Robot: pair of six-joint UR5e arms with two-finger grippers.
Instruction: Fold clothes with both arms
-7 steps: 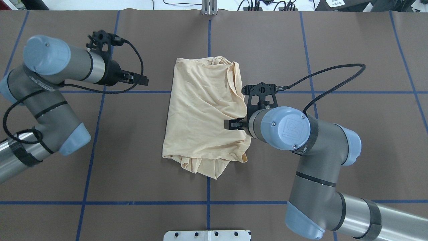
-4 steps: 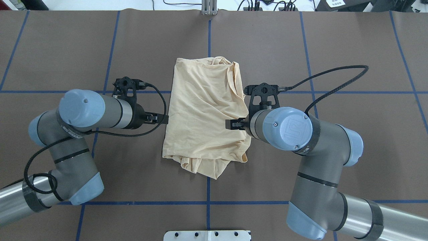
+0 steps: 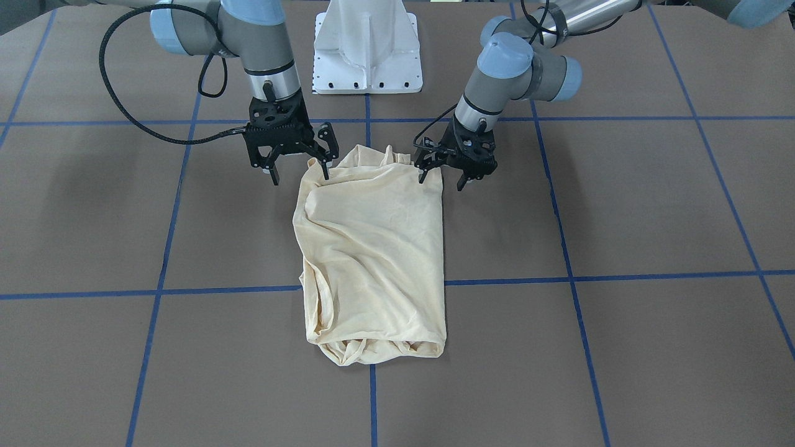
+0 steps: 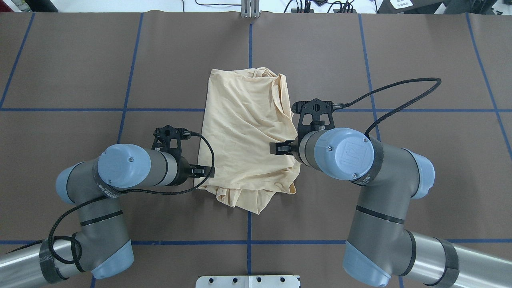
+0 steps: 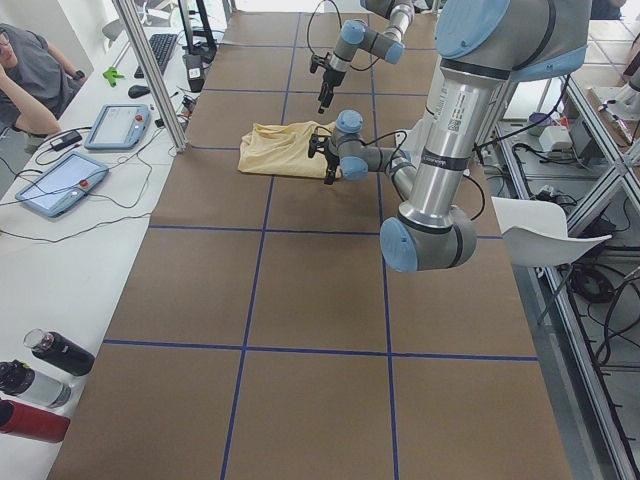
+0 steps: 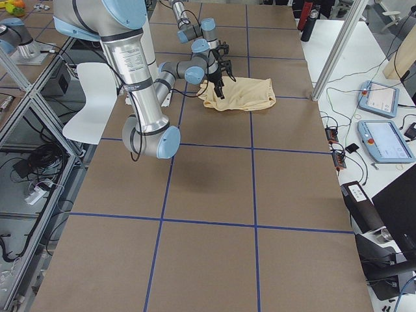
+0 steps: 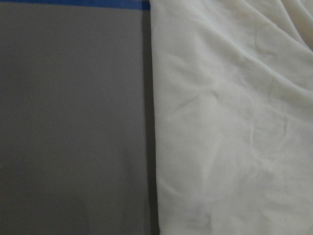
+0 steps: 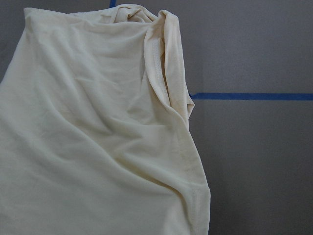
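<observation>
The T-shirt (image 4: pixel 244 132) lies at the centre of the table (image 4: pixel 360 60), folded into an elongated bundle. Its long axis runs from the robot's side toward the operators' side, roughly along the central blue tape line (image 4: pixel 250 44), which is covered over the bundle's length. The end pointing away from the robot is gathered into a rolled, creased edge. At the end nearest the robot, crumpled lower layers stick out from under the top layer. The top layer is crossed by diagonal wrinkles. One cross line of the tape grid passes under the bundle.

The left gripper (image 3: pixel 442 179) is positioned at the robot-side corner of the T-shirt on the robot's left. Its fingers are spread apart: one finger stands at the cloth edge and the other over the bare table beside it. Contact with the cloth cannot be confirmed. In the left wrist view, a straight cloth edge is seen running lengthwise beside bare table.

The right gripper (image 3: pixel 299 172) is positioned at the opposite robot-side corner, pointing downward. Its fingers are likewise spread wide, with one fingertip well above the cloth and the other over the table. Nothing is clamped. In the right wrist view, a stitched hem fold is seen along the cloth's side.

The white pedestal base (image 3: pixel 367 49) stands behind the bundle, in line with its long axis.
</observation>
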